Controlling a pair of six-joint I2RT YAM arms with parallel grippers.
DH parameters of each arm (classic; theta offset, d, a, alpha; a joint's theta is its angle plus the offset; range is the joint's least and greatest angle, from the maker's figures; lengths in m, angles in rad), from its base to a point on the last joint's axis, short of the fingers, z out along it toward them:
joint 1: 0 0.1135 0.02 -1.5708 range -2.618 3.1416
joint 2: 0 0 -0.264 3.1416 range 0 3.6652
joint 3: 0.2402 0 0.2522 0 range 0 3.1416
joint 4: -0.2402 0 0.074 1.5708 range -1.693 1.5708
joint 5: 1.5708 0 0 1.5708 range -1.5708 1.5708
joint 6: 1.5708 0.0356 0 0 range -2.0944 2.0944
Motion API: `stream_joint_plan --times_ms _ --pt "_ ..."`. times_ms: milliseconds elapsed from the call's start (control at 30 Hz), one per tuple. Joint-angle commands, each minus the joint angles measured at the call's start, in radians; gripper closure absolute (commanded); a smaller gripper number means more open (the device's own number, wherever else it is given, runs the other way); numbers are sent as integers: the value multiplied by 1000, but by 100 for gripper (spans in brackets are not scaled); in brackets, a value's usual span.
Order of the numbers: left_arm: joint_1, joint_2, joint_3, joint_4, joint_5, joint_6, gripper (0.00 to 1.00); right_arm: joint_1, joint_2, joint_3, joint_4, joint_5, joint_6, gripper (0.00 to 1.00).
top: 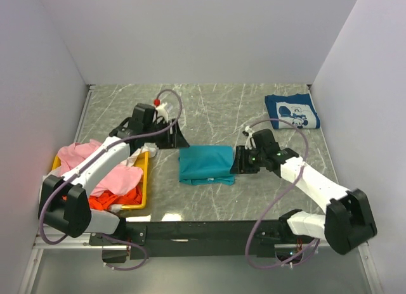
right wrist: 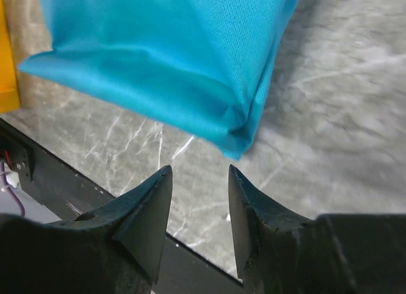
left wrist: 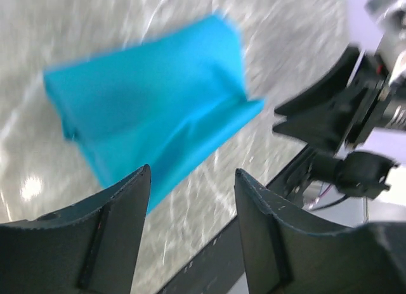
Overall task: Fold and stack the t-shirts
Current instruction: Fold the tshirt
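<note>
A teal t-shirt (top: 205, 164) lies folded into a rectangle in the middle of the table. My left gripper (top: 179, 140) hangs open just off its far left corner. In the left wrist view, the teal cloth (left wrist: 152, 110) is beyond the gripper (left wrist: 192, 177), whose jaws hold nothing. My right gripper (top: 236, 162) stands open at the shirt's right edge. Its wrist view shows a folded corner of the teal shirt (right wrist: 171, 53) just ahead of the empty gripper (right wrist: 200, 173). A folded navy t-shirt (top: 292, 110) with white print lies at the back right.
A yellow tray (top: 144, 180) at the left holds a heap of pink (top: 120, 177) and orange (top: 114, 199) t-shirts. A corner of the tray (right wrist: 6, 66) shows in the right wrist view. White walls close in the table on three sides. A black rail (top: 190, 230) runs along the near edge.
</note>
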Motion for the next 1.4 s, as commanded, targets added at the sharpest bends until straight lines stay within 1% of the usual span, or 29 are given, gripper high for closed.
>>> stream_joint_plan --times_ms 0,133,300,333,367,500,667,833,933,1200,1367 --pt "-3 44 76 37 3 8 39 5 -94 69 -93 68 -9 52" --pt "-6 138 111 91 33 -20 40 5 -90 136 -35 67 -7 51" --pt "-25 233 131 122 67 11 39 6 83 201 109 4 5 51" --pt "-29 250 139 111 70 20 40 8 131 204 128 -21 9 51" --pt "-32 282 142 108 68 28 40 11 153 212 142 -30 12 51" --pt "-40 326 111 140 79 45 41 38 232 212 179 -58 12 51" --pt "-40 362 62 168 56 42 40 86 237 174 157 -65 16 52" --pt "-41 376 21 200 73 25 41 101 203 120 146 -70 31 52" --pt "-43 380 6 206 67 22 41 103 220 107 136 -78 26 52" --pt "-45 395 -7 197 33 22 41 126 240 100 85 -92 5 53" --pt "-45 408 -4 193 32 22 41 149 269 65 74 -96 -7 53"
